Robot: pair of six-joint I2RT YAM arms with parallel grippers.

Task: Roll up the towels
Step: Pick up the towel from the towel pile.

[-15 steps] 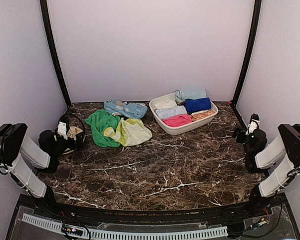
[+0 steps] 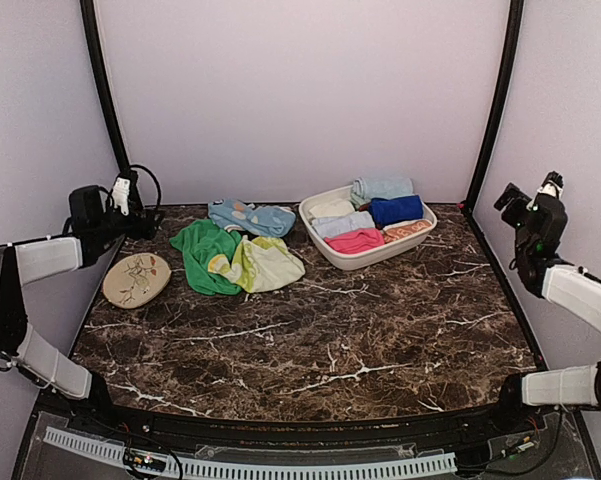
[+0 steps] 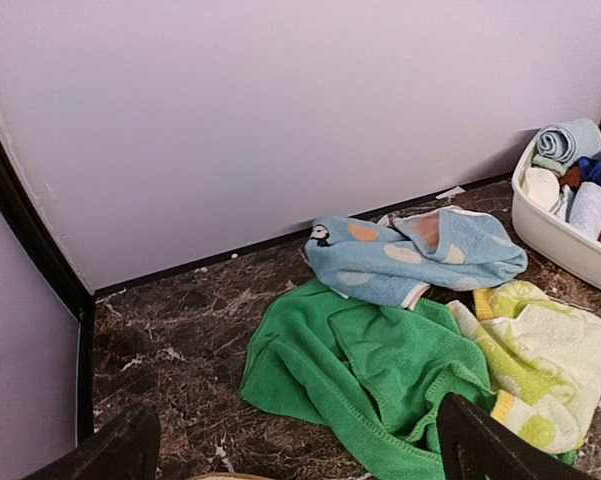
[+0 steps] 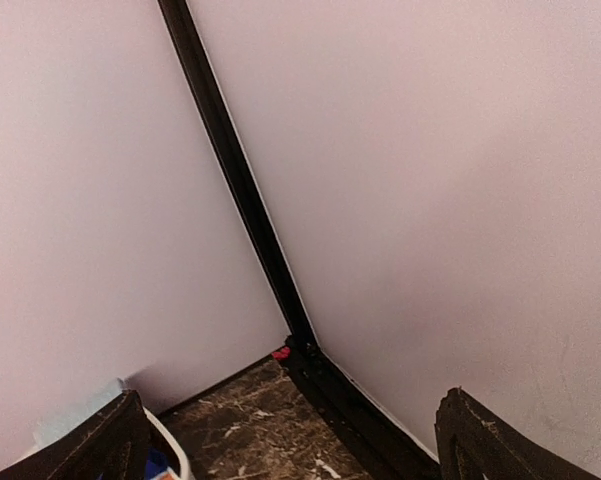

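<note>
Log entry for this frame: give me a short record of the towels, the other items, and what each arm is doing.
task state: neither loose towel rolled yet
green towel: crumpled, back left of the table
yellow towel: crumpled, touching the green towel's right side
blue towel: crumpled, just behind both
basket: white, back centre-right, holds rolled towels
tan disc: lying flat near the left edge
left gripper: raised over the back left corner, jaws open, empty
right gripper: raised at the right side, jaws open, empty
</note>
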